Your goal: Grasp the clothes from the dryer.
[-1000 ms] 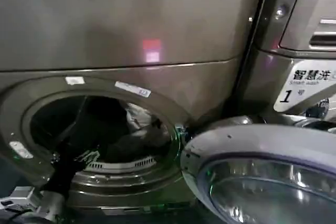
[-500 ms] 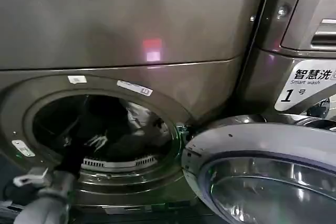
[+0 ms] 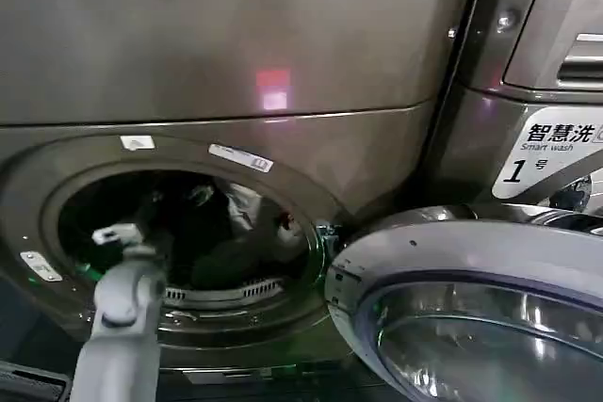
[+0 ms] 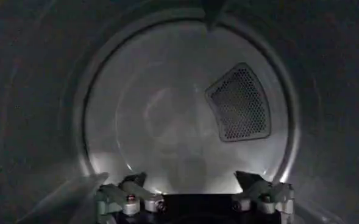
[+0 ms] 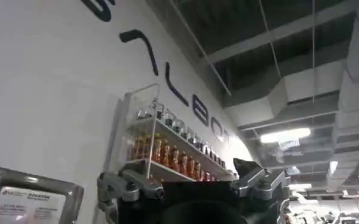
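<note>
Inside, the dryer (image 3: 236,63) is mostly shadow: the clothes (image 3: 247,223) show as a pale crumple over a dark heap (hard to separate) toward the right of the round port. The left gripper (image 4: 194,198) reaches into the drum, jaws apart and empty, facing a smooth back wall with a perforated vent (image 4: 240,103). The right gripper (image 5: 194,185) points upward, jaws apart.

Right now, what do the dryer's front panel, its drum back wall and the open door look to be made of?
The dryer front: bronze-grey metal or metal-look paint, satin, with soft reflections. Drum back wall: probably steel, a dull sheen, with a perforated vent. Open door: pale glossy plastic-looking rim around a clear, glass-like window with glints. The left gripper is open inside the drum.
</note>
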{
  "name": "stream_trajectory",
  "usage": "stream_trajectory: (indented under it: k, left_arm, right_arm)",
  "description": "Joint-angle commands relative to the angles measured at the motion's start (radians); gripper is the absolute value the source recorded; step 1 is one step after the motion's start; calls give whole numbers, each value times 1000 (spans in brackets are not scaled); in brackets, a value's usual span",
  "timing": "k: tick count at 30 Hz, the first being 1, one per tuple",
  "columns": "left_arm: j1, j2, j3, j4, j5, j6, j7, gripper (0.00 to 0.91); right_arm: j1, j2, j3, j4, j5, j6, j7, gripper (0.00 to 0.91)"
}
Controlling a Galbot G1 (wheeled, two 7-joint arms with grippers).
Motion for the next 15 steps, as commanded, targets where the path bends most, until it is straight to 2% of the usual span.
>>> stream_trajectory:
  k: [1, 11, 15]
  left_arm:
    - [-258, -17, 63, 355, 28, -70, -5, 907]
    - [-476, -39, 105, 681, 41, -129, 12, 907]
    - [-518, -35, 125, 752, 34, -100, 50, 907]
  right_arm:
    - [-1, 0, 3, -2, 2, 10, -5, 907]
    - [10, 3, -2, -4, 1, 13, -16, 907]
    - [13, 5, -4, -8, 1, 15, -23, 907]
